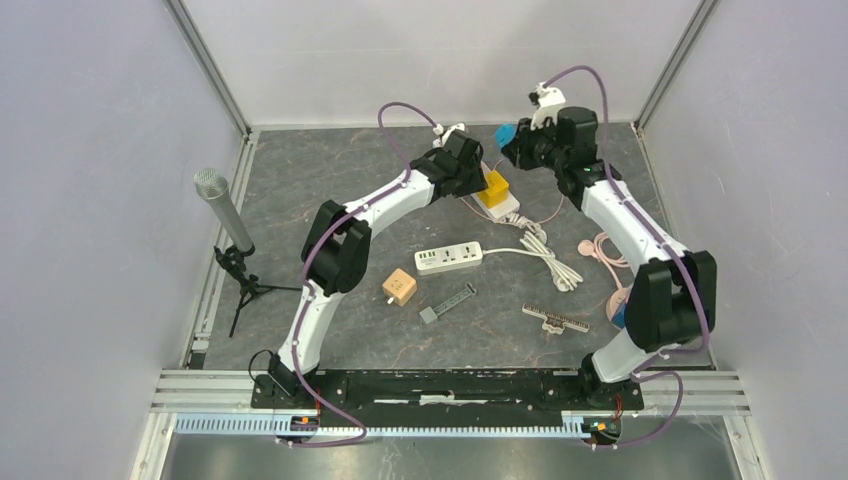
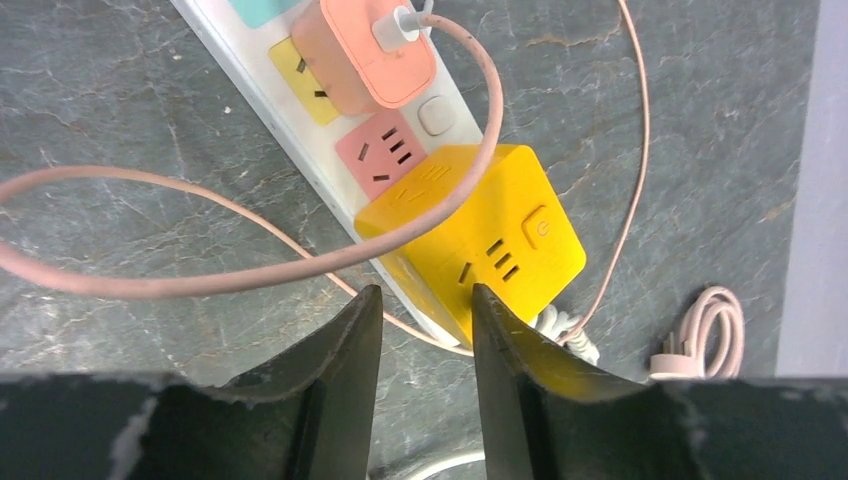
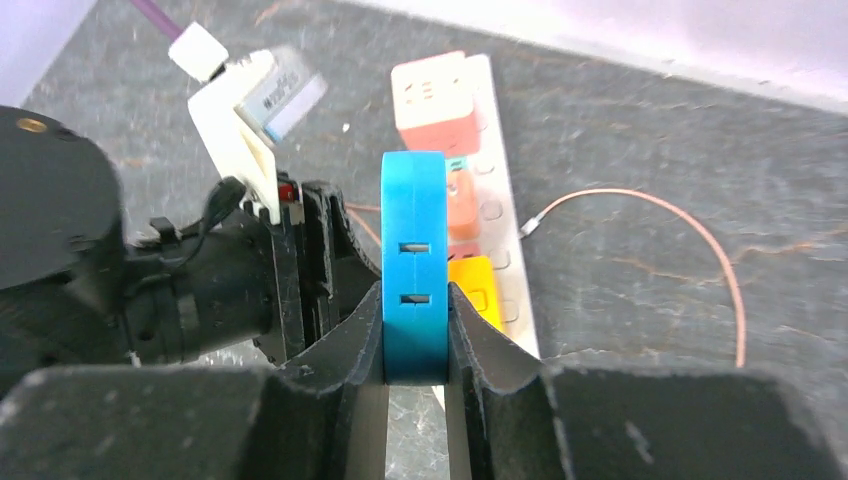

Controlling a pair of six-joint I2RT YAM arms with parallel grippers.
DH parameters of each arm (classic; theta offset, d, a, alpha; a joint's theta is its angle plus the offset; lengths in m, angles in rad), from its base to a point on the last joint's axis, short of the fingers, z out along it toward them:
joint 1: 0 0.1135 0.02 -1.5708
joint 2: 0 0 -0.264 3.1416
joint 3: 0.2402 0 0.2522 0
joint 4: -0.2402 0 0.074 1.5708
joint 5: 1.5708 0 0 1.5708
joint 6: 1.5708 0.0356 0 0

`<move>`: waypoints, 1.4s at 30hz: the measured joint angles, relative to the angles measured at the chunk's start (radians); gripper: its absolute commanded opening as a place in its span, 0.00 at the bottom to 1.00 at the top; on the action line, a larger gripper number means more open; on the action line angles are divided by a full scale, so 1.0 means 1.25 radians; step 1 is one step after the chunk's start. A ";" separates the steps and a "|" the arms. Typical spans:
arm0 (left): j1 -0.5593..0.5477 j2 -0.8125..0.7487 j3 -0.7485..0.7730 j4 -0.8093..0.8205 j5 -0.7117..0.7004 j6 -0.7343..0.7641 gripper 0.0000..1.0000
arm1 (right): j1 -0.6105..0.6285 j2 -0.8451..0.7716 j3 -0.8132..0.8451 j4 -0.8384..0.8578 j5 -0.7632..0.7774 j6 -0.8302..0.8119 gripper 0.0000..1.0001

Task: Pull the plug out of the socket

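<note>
My right gripper (image 1: 517, 146) is shut on a blue plug (image 1: 507, 135) and holds it in the air above the white multi-colour socket strip (image 1: 507, 208). In the right wrist view the blue plug (image 3: 414, 260) sits clamped between the fingers, with the strip (image 3: 497, 150) below it. A yellow cube plug (image 2: 480, 240) and a pink charger (image 2: 365, 50) sit on the strip (image 2: 285, 95). My left gripper (image 2: 425, 300) is open and empty, low at the strip's end, its right finger (image 2: 510, 360) against the yellow cube's side.
A thin pink cable (image 2: 250, 265) loops over the strip. A second white strip (image 1: 449, 258), an orange cube (image 1: 399, 288), a grey adapter (image 1: 447, 303) and a comb-like bar (image 1: 555, 319) lie mid-table, and a coiled pink cable (image 1: 603, 250) lies at the right. A microphone on a tripod (image 1: 225, 215) stands at the left.
</note>
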 measured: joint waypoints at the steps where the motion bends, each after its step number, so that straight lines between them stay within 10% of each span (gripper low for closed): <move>1: 0.001 0.003 0.011 -0.012 0.005 0.013 0.53 | -0.004 -0.017 0.000 0.002 0.010 0.006 0.00; 12: 0.007 -0.043 0.090 -0.100 0.175 0.154 0.75 | -0.015 -0.219 -0.169 -0.066 0.125 0.056 0.00; 27: 0.007 -0.562 -0.381 -0.075 0.202 0.287 1.00 | 0.101 -0.517 -0.611 -0.118 -0.098 0.156 0.01; 39: 0.008 -0.835 -0.597 -0.058 0.040 0.330 1.00 | 0.209 -0.515 -0.695 -0.189 -0.093 0.235 0.15; 42: 0.008 -0.885 -0.648 -0.042 0.035 0.329 1.00 | 0.212 -0.515 -0.723 -0.217 -0.093 0.247 0.37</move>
